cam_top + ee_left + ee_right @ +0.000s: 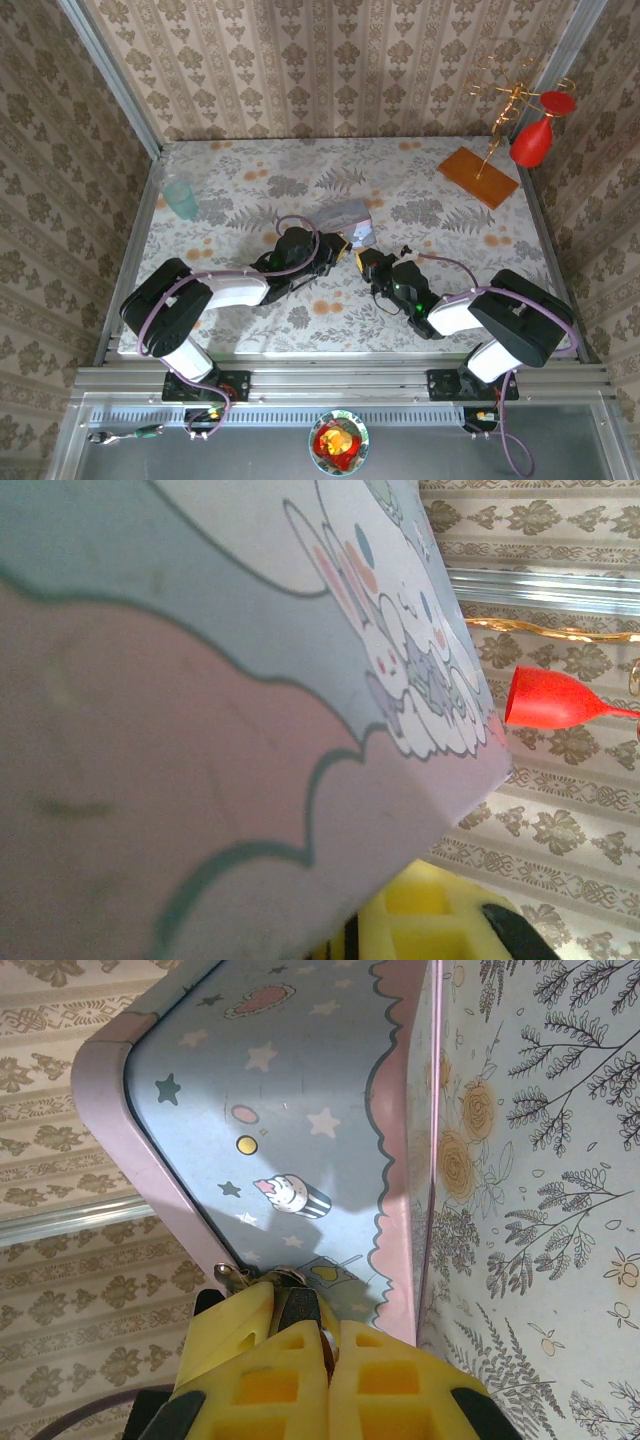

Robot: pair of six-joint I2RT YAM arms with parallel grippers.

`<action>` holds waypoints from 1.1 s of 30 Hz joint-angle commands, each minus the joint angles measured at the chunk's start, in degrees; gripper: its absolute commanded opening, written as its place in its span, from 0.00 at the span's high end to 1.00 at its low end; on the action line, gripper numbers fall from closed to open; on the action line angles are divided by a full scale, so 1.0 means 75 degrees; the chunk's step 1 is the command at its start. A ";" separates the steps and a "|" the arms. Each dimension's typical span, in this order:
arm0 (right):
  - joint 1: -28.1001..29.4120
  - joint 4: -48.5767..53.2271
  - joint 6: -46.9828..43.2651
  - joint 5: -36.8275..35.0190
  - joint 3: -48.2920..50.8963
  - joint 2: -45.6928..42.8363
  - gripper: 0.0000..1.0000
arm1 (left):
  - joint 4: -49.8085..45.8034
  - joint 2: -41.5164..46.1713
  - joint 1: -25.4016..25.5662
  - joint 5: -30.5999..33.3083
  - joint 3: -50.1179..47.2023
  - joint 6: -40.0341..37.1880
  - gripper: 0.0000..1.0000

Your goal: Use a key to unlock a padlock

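Both hands meet at the cartoon tin (345,213) in the middle of the desk (250,190).
The right hand (360,262), at the tin's 5 o'clock, is pinched tight on something thin, most likely the key, by the small dark padlock (298,1308) at the tin's corner. A silvery loop (232,1276) shows just beside its fingers. The left hand (338,250) sits close by the tin's 7 o'clock; I cannot tell its grip.
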State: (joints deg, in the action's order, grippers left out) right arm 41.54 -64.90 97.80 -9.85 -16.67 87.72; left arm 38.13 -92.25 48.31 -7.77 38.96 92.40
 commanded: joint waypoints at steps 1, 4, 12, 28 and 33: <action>0.0159 -0.0610 -0.0067 0.1852 -0.0476 -0.0203 1.00 | 0.1136 0.0223 0.0674 -0.1129 0.0404 0.0109 1.00; -0.0132 -0.0310 -0.0099 0.2253 -0.0594 -0.0335 1.00 | 0.0946 0.0237 0.0771 -0.1145 0.0404 -0.0019 1.00; -0.0084 0.0287 -0.0475 0.3298 -0.1423 -0.0361 1.00 | 0.1156 -0.0069 0.0914 -0.1249 0.0544 0.0068 1.00; -0.1256 0.0893 -0.1130 0.4069 -0.0720 -0.0697 1.00 | 0.0782 0.0252 0.0683 -0.1355 0.0386 -0.0121 1.00; -0.1341 0.1254 -0.1337 0.4138 -0.0667 -0.0901 1.00 | 0.0817 0.0276 0.0626 -0.1355 0.0341 -0.0094 1.00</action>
State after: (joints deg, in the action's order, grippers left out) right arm 29.89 -52.34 91.13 13.54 -20.93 83.09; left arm 39.07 -92.20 49.15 -5.56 39.03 92.36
